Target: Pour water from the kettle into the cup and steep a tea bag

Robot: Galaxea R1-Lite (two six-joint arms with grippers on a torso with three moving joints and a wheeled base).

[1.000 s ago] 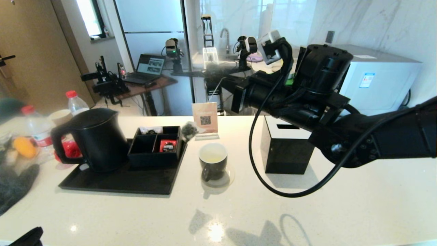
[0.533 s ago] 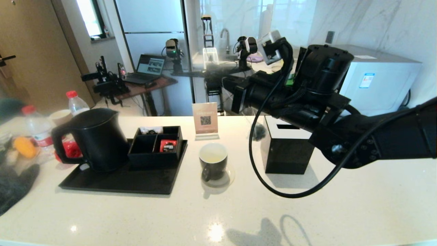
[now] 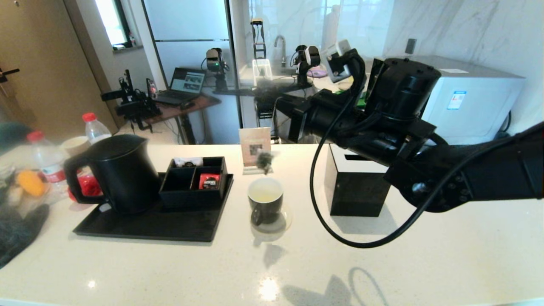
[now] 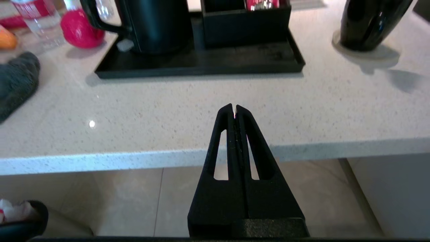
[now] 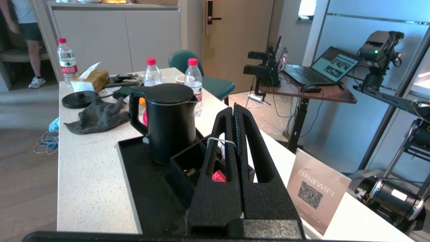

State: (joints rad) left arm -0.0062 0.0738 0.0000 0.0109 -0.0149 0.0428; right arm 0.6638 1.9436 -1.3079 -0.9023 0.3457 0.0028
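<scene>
The black kettle (image 3: pixel 117 172) stands on the left of a black tray. The dark cup (image 3: pixel 265 199) sits on a coaster right of the tray, with pale yellowish water (image 3: pixel 264 196) inside. My right gripper (image 5: pixel 234 107) is raised above and behind the cup, shut on a thin white string (image 5: pixel 220 141). Below it the tea bag (image 3: pixel 264 159) hangs in the air, blurred, just above and behind the cup's rim. The left gripper (image 4: pixel 234 107) is shut and empty, low at the counter's front edge.
The tray (image 3: pixel 170 229) also carries a compartment box (image 3: pixel 193 187) with a red packet (image 3: pixel 209 181). Behind the cup is a QR sign (image 3: pixel 255 146), to its right a black tissue box (image 3: pixel 357 187). Bottles (image 3: pixel 94 127) and a grey cloth (image 3: pixel 17 233) lie far left.
The hanging tea bag has swung from left of the sign out to the right by the tissue box and back over the cup. The right arm shifted slightly.
</scene>
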